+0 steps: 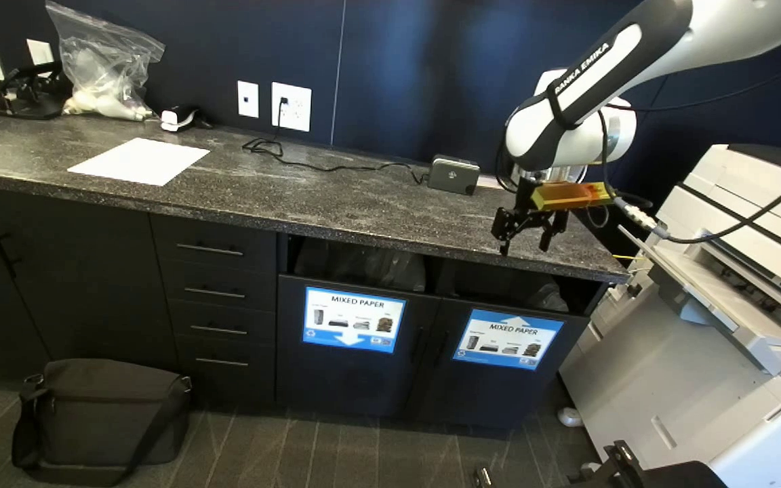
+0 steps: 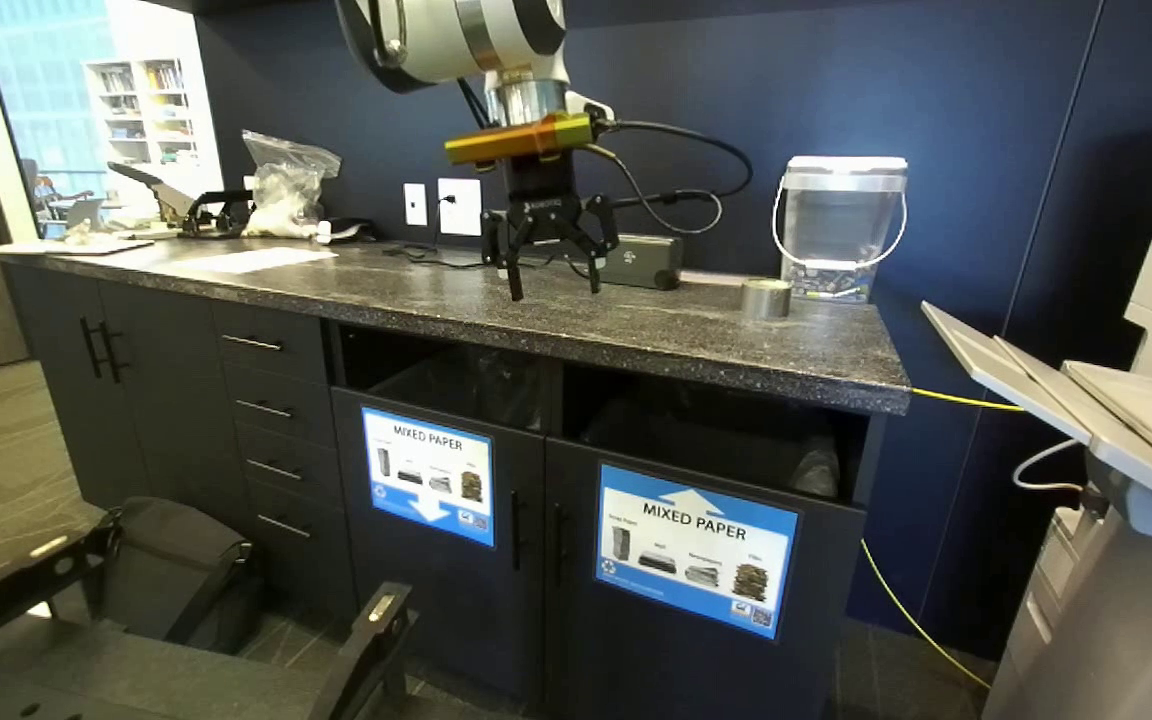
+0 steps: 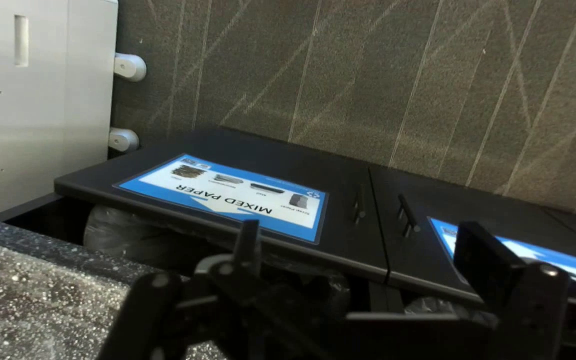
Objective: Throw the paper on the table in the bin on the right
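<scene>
Black fingers of the Robotiq gripper stand wide apart, nothing between them, above the mottled stone counter. Under the counter's right end is a MIXED PAPER bin. Where the paper wad lies, I cannot tell.

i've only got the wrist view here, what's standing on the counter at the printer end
Observer: A clear lidded bucket stands there, seen in an exterior view.
Operator: anything else close to it
Observer: Yes, a squat roll, apparently of tape, sits on the counter near it.
Operator: ok and any flat paper further along
Observer: Yes, a white sheet lies flat, past the drawers' far side from the printer or above them; both exterior views show it.
</scene>
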Robot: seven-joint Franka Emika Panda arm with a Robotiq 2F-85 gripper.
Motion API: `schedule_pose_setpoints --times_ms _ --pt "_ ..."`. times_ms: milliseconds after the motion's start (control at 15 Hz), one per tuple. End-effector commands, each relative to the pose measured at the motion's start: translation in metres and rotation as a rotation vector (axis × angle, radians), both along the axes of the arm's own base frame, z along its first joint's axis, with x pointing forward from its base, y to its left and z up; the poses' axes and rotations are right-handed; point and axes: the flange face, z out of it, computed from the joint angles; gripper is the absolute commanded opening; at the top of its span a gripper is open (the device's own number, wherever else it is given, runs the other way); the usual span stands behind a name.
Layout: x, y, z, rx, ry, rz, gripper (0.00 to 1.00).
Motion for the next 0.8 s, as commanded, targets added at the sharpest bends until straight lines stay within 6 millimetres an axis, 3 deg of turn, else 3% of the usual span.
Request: schedule_pose_setpoints --times_ms 0,333,733 --pt "-0.053 0.007 0.039 -0.006 0.01 0.018 1.0" --pt "-0.114 0.01 0.076 0.014 0.034 0.056 1.0" --pt "-0.199 0.032 0.109 0.156 0.017 0.104 1.0"
